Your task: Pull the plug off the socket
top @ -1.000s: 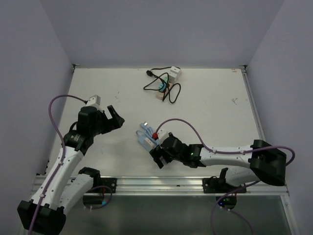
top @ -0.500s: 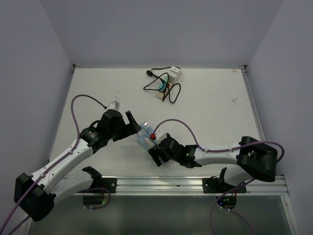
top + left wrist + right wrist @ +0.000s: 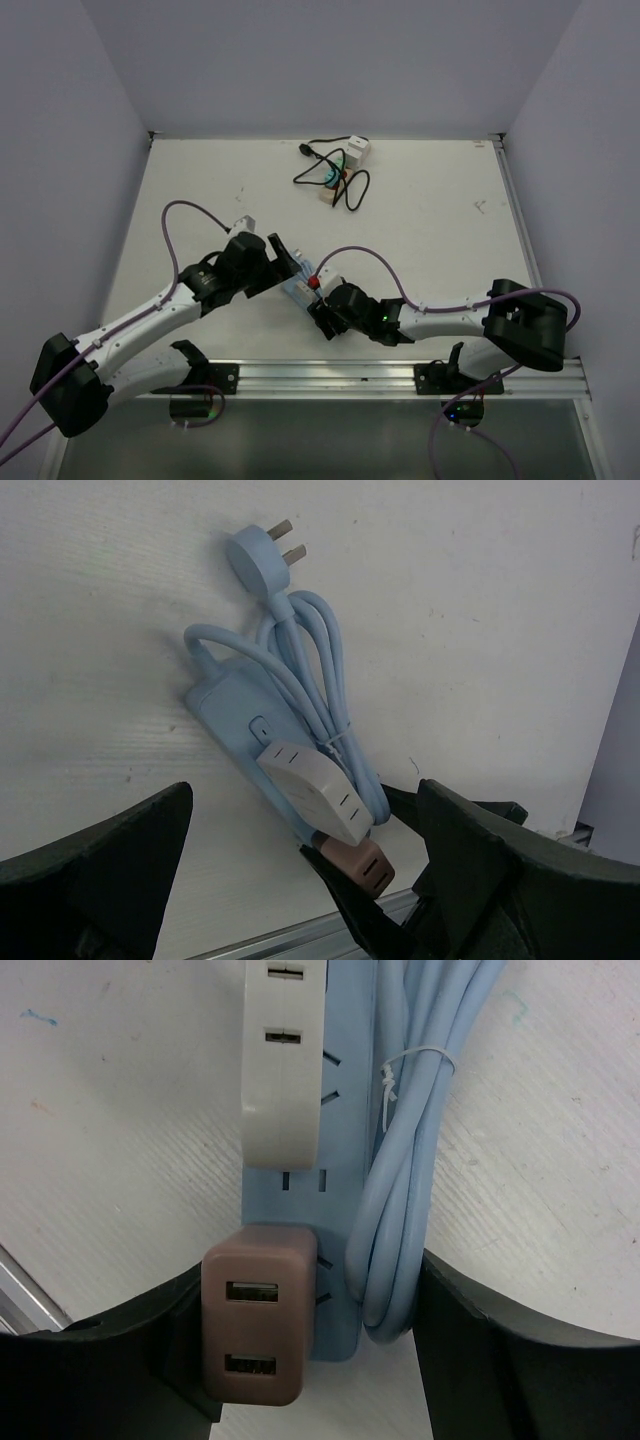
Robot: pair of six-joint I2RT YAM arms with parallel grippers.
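Note:
The beige power strip (image 3: 331,189) with its black cord (image 3: 355,190) lies at the far back of the table, away from both arms. A light blue power strip (image 3: 298,287) lies near the front. A white adapter (image 3: 310,780) and a brown USB adapter (image 3: 255,1330) are plugged into it. My right gripper (image 3: 318,314) is shut across the strip's near end (image 3: 345,1160), one finger against the brown adapter, the other against the bundled blue cord (image 3: 410,1160). My left gripper (image 3: 285,258) is open, hovering over the strip (image 3: 225,700) with its fingers wide on both sides of the white adapter.
A white block (image 3: 357,150) and a teal item (image 3: 332,176) sit with the beige strip at the back. The blue cord's plug (image 3: 255,550) lies on the white table (image 3: 440,220). A metal rail (image 3: 330,375) runs along the near edge.
My left arm has swung right and forward, from the left side to just over the blue strip. My right gripper has stayed at the strip's near end.

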